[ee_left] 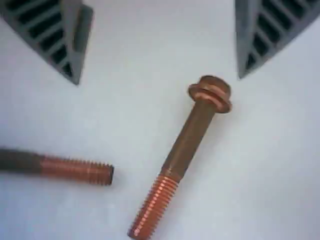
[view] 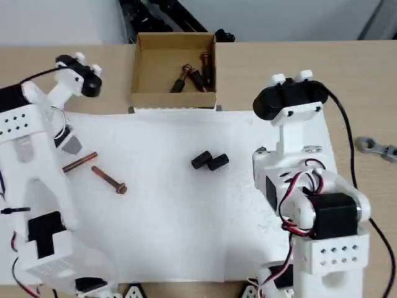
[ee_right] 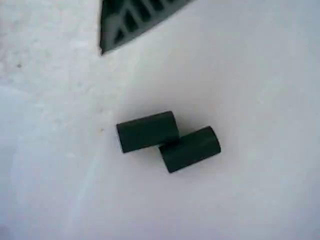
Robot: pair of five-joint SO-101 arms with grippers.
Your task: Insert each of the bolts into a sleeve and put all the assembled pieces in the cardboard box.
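Note:
Two copper bolts lie on the white mat at the left: one with a flanged head (view: pixel 110 180) (ee_left: pixel 186 150) and a second (view: pixel 79 162) whose threaded end (ee_left: pixel 75 170) lies beside it. My left gripper (ee_left: pixel 159 80) (view: pixel 67 141) hovers open just above them, holding nothing. Two black sleeves (view: pixel 209 161) lie side by side and touching at the mat's middle; the right wrist view shows one (ee_right: pixel 147 131) and the other (ee_right: pixel 190 148). My right gripper (ee_right: pixel 131 21) is above and off to one side of them. The cardboard box (view: pixel 141 68) at the back holds a few assembled pieces (view: pixel 193 77).
The white mat (view: pixel 186 230) covers most of the table between the arms. A metal wrench (view: pixel 375 147) lies on the bare wood at the far right. The right arm's base (view: pixel 310 211) stands on the mat's right side.

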